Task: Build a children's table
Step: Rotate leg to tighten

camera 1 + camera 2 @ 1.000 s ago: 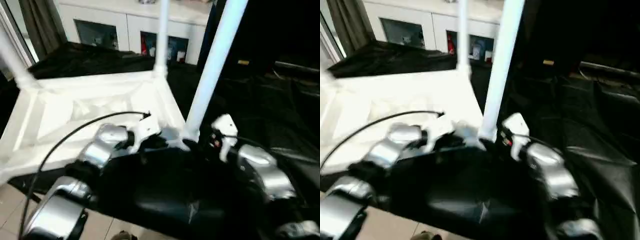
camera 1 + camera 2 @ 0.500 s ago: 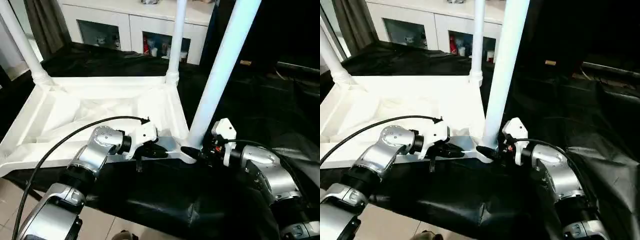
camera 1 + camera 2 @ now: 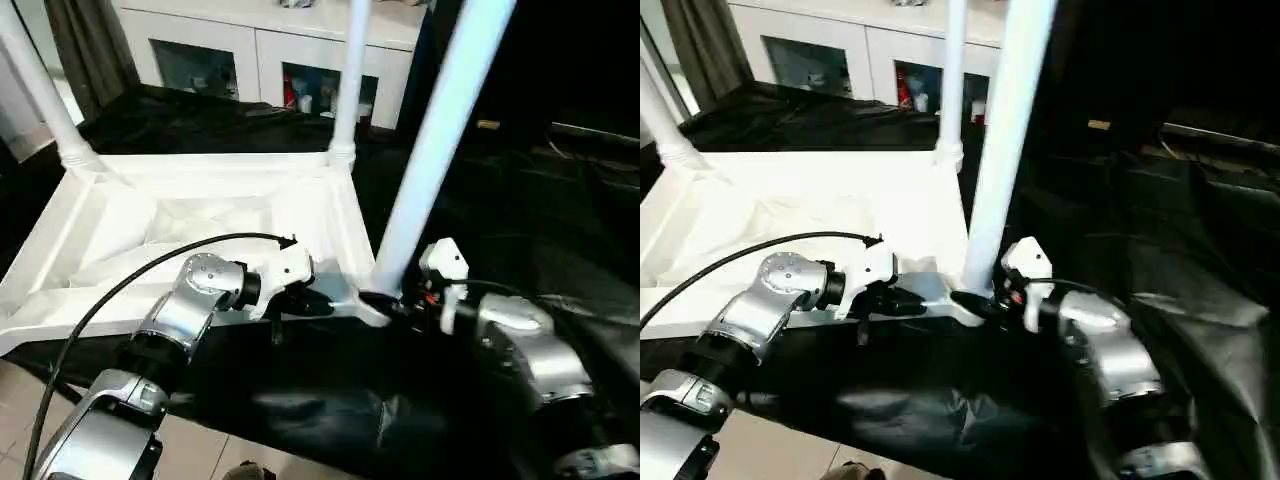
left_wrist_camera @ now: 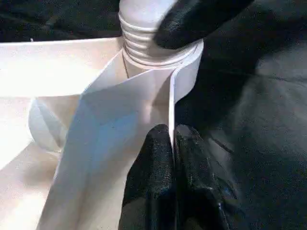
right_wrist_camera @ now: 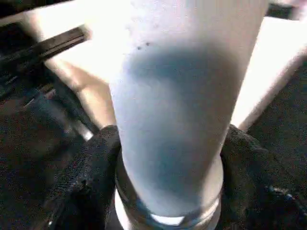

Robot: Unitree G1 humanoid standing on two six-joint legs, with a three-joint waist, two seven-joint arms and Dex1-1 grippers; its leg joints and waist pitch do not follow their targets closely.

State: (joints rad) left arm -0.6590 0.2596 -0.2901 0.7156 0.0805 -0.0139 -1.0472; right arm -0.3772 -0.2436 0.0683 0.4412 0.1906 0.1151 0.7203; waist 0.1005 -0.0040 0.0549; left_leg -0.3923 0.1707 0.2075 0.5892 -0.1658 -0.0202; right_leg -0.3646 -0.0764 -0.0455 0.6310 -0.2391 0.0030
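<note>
The tabletop (image 3: 790,200) lies upside down on black sheeting (image 3: 1160,260). At its four o'clock corner the near leg (image 3: 1005,130) stands upright, right pincer (image 3: 990,303) at its base, left pincer (image 3: 902,300) on the rim. White cabinet (image 3: 870,50) at twelve o'clock.

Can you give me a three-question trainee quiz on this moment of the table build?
1. True or false: the tabletop lies with its ribbed underside facing up.
2. How many legs stand upright in corner sockets? A) one B) three C) four
3. What does the left gripper pinch?

Key:
1. True.
2. B: the near leg, the far leg and the far-left leg.
3. The thin rim wall of the tabletop, beside the near corner socket; the right gripper has a finger on each side of the near leg's base.
</note>
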